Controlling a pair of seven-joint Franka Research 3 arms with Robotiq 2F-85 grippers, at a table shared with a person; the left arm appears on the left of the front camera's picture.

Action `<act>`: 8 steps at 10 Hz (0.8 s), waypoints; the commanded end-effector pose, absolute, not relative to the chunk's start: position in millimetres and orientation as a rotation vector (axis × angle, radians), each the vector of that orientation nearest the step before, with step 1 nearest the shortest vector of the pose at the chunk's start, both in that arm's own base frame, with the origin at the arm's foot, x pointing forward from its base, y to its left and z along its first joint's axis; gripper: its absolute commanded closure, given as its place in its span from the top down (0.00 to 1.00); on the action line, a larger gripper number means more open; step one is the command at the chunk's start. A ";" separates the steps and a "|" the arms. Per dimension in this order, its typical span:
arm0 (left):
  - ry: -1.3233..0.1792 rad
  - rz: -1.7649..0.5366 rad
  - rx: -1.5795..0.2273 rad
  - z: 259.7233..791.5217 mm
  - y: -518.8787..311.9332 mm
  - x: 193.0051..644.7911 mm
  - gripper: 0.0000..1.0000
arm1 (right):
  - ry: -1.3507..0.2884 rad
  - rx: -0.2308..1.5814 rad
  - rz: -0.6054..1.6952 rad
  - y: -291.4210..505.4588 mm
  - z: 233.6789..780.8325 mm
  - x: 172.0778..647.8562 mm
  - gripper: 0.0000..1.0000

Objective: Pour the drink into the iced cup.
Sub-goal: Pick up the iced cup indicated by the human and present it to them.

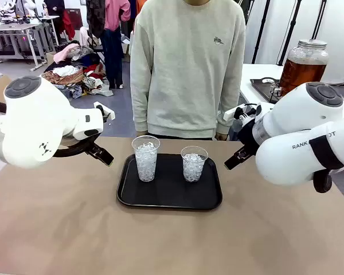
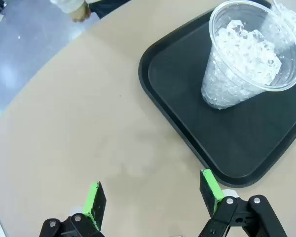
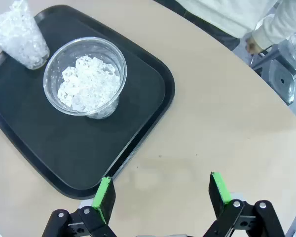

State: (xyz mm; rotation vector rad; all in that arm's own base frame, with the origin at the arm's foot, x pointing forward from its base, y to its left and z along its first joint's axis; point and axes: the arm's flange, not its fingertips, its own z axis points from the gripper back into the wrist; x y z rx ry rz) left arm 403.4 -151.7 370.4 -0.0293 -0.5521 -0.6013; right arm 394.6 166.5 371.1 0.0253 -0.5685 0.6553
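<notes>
Across the tan table (image 1: 74, 235), bare surface lay open all round the black tray (image 1: 166, 201).
A tall iced cup (image 1: 145, 158) and a short iced cup (image 1: 194, 164) stood apart on the tray, while the drink (image 1: 300, 75) sat in a jar (image 1: 308, 52) far right. The left gripper (image 2: 153, 190) and right gripper (image 3: 160, 190) hung by the tray's corners with fingers spread wide, holding nothing.

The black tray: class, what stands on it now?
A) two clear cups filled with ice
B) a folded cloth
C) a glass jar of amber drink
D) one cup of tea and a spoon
A: a taller iced cup and a shorter iced cup stand side by side on the black tray, neither with any drink in it.
</notes>
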 end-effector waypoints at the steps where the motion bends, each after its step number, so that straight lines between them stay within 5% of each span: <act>1: -0.552 -0.601 -0.029 370.4 -151.7 403.4 1.00 | -0.569 0.025 0.655 166.5 371.1 394.6 1.00; 8: -0.552 -0.601 -0.029 370.4 -151.7 403.4 1.00 | -0.569 0.025 0.655 166.5 371.1 394.6 1.00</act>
